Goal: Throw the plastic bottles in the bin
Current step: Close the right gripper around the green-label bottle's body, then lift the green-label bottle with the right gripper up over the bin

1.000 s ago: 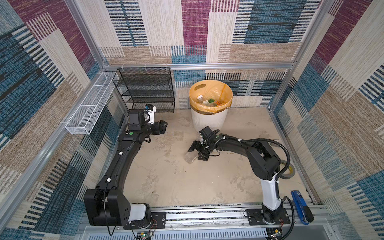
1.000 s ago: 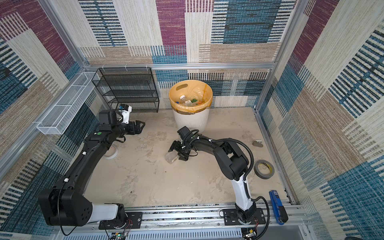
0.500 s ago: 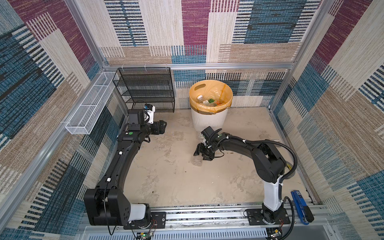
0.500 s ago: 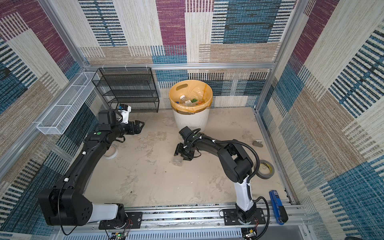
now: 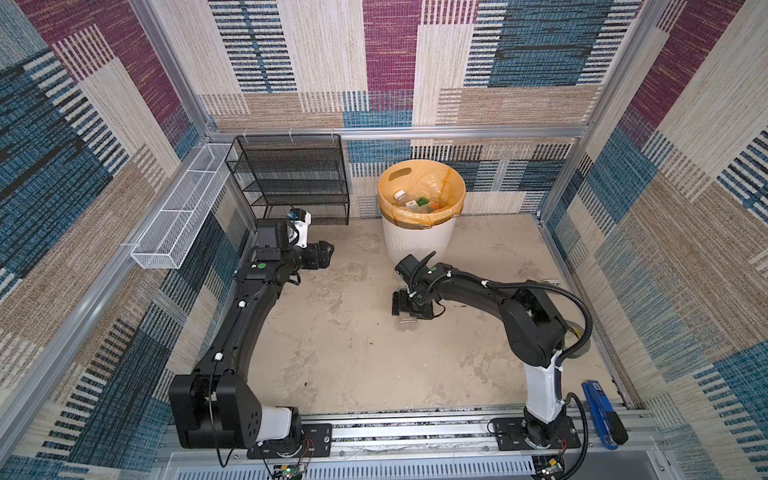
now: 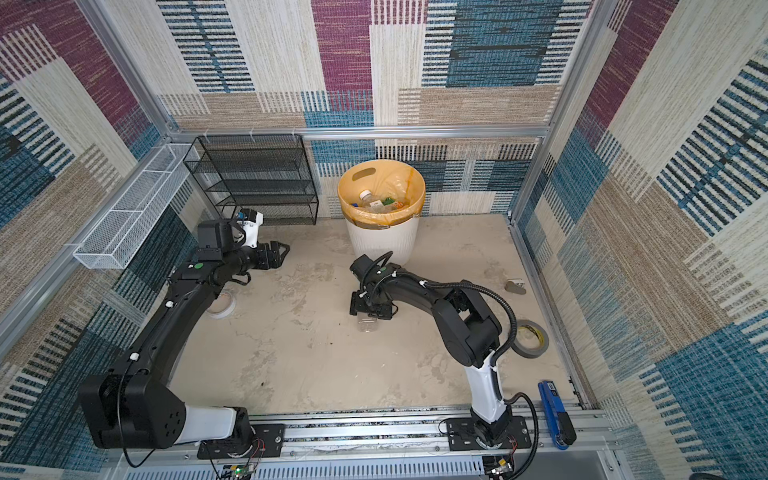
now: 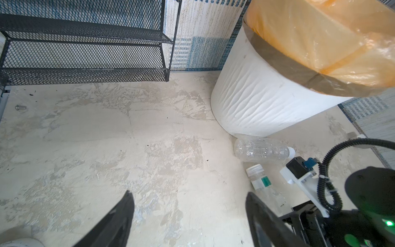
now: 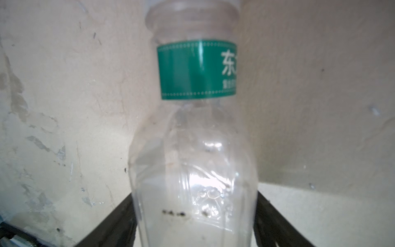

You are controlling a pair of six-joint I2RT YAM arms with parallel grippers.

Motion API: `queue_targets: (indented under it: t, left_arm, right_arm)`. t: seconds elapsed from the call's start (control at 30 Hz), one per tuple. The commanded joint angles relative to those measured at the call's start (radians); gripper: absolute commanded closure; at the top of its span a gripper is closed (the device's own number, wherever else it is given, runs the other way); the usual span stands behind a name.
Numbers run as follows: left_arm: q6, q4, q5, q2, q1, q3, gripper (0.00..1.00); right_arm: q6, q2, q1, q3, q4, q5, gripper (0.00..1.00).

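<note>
Clear plastic with a green label, the bottle [image 6: 368, 325] lies on the desk [image 5: 332, 353] under the right pincer [image 8: 194, 198], whose jaws flank it; whether they pinch, I cannot tell. Meanwhile the left pincer [image 7: 190, 213] hangs spread. The bin [image 5: 415, 245] stands just beyond on the far side, so lifting likely comes next.

Scuffed beige floor [image 5: 340, 353], white bin [image 5: 417, 245] at the back, clear bottle [image 7: 261, 149] lying at its base, green-labelled bottle [image 7: 261, 184] just beside, black rack [image 5: 291, 183], white tape roll [image 6: 220, 305], grey tape roll [image 6: 530, 338].
</note>
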Motion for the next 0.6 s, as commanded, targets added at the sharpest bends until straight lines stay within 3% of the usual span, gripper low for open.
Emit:
queue_targets:
  t: [0.0,0.2,0.3,0.57]
  left_arm:
    - [-0.035,0.010,0.014,0.001,0.001,-0.004,0.18]
    - [-0.038,0.013,0.022,0.003,0.003,-0.004,0.18]
    - [-0.038,0.011,0.024,0.004,0.003,-0.005,0.18]
    - [-0.043,0.028,0.050,0.017,0.003,-0.013,0.18]
  right_arm:
    - [-0.049,0.005,0.000,0.015,-0.044,0.117,0.21]
    - [-0.093,-0.020,0.004,0.011,-0.076,0.229,0.34]
    - [-0.110,-0.031,0.004,-0.008,-0.059,0.213,0.46]
    - [-0.198,-0.118,0.003,-0.060,0.018,0.175,0.54]
